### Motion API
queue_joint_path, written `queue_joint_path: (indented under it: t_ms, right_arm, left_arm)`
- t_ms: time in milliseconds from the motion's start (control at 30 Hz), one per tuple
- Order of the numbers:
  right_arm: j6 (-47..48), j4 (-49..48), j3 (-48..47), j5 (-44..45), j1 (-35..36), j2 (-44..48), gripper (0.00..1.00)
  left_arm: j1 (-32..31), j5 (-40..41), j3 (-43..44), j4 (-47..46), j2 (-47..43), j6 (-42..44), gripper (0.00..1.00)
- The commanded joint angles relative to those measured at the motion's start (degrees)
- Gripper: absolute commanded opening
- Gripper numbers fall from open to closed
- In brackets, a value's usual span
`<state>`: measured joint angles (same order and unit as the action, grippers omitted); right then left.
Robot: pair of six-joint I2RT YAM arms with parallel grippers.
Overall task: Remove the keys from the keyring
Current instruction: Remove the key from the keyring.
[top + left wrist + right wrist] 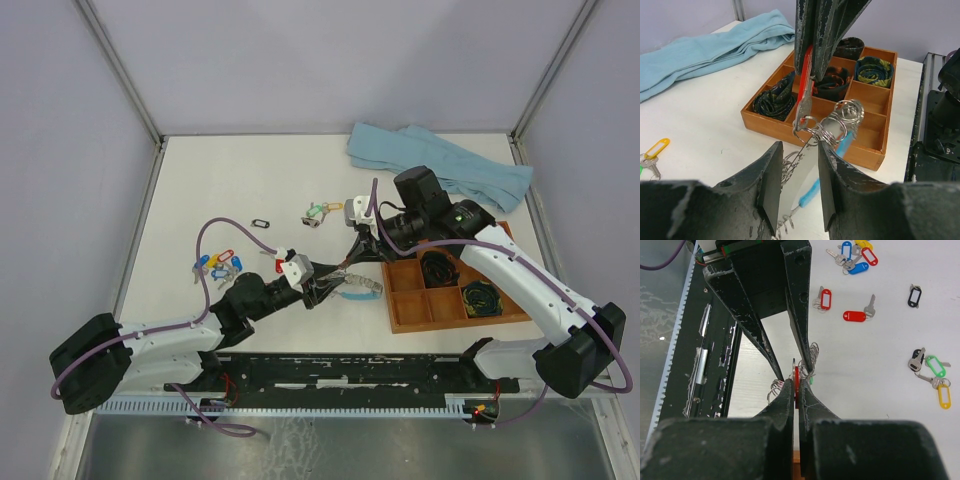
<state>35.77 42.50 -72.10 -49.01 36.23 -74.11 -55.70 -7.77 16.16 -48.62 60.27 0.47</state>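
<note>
White tabletop [200, 180], beside a compartmented wooden tray [765, 122]: the right gripper [797, 390] is clamped on a red-tagged silver key [805, 80] (head hooked in the light-blue-and-silver keyring [835, 131]). The left gripper [797, 165] has its jaws apart, straddling that keyring.

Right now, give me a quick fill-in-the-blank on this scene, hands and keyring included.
1. The tag pinched in the right hand is ___.
2. The thick arc of the keyring is light ___.
3. The wooden tray lies on the ___ arm's side.
Missing words: red; blue; right.
</note>
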Motion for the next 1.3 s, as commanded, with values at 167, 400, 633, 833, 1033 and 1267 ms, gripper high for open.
queue_joint_path:
  t_ms: [167, 400, 633, 833, 1033, 1267]
  right_arm:
    - [-1.09, -3.79, -2.21, -1.96, -0.29, 0.63, 0.01]
    - [-1.42, -3.95, -2.26, -2.54, -0.37, 0.63, 0.01]
    - [-1.73, -4.17, -2.19, -2.70, -0.30, 0.71, 0.01]
    - [-2.18, -4.40, -2.20, -0.89, -0.71, 0.93, 0.01]
    - [-2.22, -4.71, -1.93, 1.31, -0.90, 0.97, 0.01]
    - [-1.80, -5.98, -0.20, 3.27, -0.90, 0.56, 0.01]
  left_arm:
    - [-0.19, -1.11, 1.78, -4.69, -0.64, -0.89, 0.43]
    - [-0.20, 1.39, 1.81, -4.41, -0.48, -0.74, 0.42]
    - [-0.20, 4.98, 2.56, -1.98, -0.70, -0.73, 0.22]
    - [-0.20, 5.65, 2.65, 0.85, -2.95, 0.00, 0.03]
    - [-0.18, 5.98, 3.15, 5.17, -5.82, 1.30, 0.03]
    - [-0.18, 6.23, 7.89, 15.66, -7.27, 2.37, 0.03]
